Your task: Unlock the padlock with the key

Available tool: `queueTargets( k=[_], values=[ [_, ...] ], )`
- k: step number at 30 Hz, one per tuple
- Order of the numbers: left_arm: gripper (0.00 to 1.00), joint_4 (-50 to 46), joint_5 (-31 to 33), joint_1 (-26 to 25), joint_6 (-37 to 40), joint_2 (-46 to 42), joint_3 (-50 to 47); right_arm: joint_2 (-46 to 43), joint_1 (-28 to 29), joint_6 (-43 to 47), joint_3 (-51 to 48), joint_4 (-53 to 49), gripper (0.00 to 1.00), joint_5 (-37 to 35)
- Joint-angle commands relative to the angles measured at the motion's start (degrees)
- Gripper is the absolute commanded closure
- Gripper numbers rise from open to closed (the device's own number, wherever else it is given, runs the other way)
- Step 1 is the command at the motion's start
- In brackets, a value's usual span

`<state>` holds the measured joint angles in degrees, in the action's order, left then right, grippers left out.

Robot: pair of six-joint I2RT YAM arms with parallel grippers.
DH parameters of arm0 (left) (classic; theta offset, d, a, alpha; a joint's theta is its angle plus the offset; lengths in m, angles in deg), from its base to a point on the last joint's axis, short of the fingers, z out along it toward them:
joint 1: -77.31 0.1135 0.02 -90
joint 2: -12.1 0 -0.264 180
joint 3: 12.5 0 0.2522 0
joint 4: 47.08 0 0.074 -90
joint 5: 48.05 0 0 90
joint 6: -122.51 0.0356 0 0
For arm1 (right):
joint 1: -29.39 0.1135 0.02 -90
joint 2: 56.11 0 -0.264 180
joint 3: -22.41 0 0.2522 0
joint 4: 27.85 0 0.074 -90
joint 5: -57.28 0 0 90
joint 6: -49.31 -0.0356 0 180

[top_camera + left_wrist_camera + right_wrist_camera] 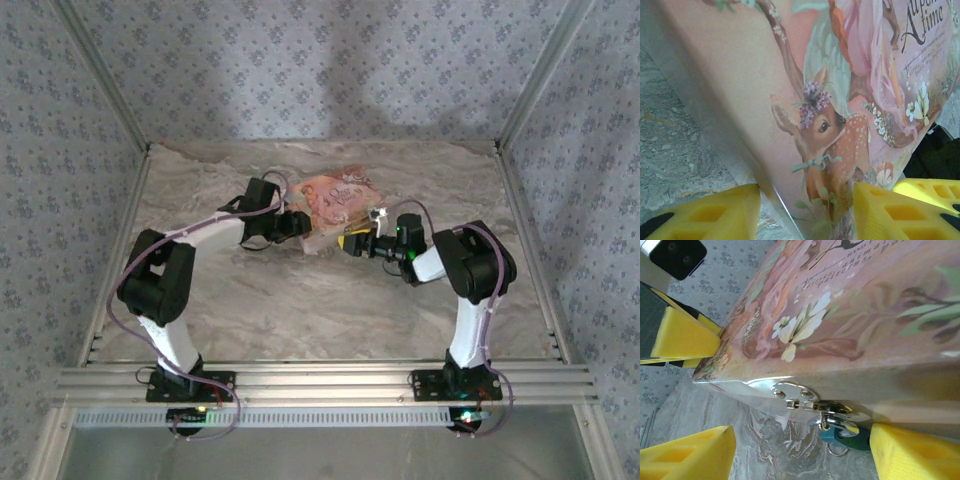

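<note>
The padlock (847,438), small and dark teal, is hanging at the front edge of the pink box (850,305), just below a silvery snap hook (832,410) that is linking to a metal hasp plate (792,391) riveted on the box's side. A thin wire ring (838,452) is peeking out under the padlock. The padlock is sitting between the yellow fingers of the right end effector (802,440), right against the finger on the right of the wrist view, and well apart from the other one. These jaws are standing spread and are pinching nothing.

The box, printed with a fawn and flowers, is lying tilted on the marbled bench (330,310), near the middle towards the back. The left end effector (806,192) is clamping the box's edge, one yellow finger (685,337) pressing on the illustrated face at its corner and the other sitting beneath the side wall.

From above, the left end effector (298,225) is meeting the box (335,200) from the left and the right end effector (352,243) from the right.
</note>
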<state>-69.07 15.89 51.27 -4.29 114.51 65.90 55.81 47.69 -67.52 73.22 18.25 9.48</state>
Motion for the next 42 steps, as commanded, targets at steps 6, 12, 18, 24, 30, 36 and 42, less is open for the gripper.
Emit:
queueTargets(
  k=[6, 12, 18, 24, 30, 36, 42],
  values=[
    [0.49, -4.1, 1.5, -0.7, -0.1, -0.1, -1.8, 3.2, 1.2, -2.8, 1.6, 8.3, 0.27, 1.9],
    [0.49, -4.0, 1.6, -0.8, -0.2, -0.1, -2.0, 4.0, 1.2, -4.5, 1.1, 13.2, 0.32, 3.0],
    [0.50, -3.6, 1.6, -0.7, -0.3, -0.2, -2.2, 4.0, 1.1, -4.8, -0.1, 15.2, 0.38, 3.7],
    [0.49, -3.4, 1.6, -0.7, -0.4, -0.3, -2.7, 3.9, 0.9, -4.9, -1.0, 16.1, 0.44, 4.2],
    [0.50, -3.0, 1.6, -0.7, -0.5, -0.4, -3.0, 3.9, 0.8, -4.5, -1.5, 15.8, 0.53, 4.2],
    [0.50, -2.9, 1.6, -0.7, -0.6, -0.5, -3.1, 3.6, 0.8, -3.4, -1.6, 13.7, 0.63, 3.4],
    [0.50, -2.9, 1.7, -0.7, -0.6, -0.5, -3.1, 3.2, 0.9, -2.3, -1.7, 11.9, 0.72, 2.6]
  ],
)
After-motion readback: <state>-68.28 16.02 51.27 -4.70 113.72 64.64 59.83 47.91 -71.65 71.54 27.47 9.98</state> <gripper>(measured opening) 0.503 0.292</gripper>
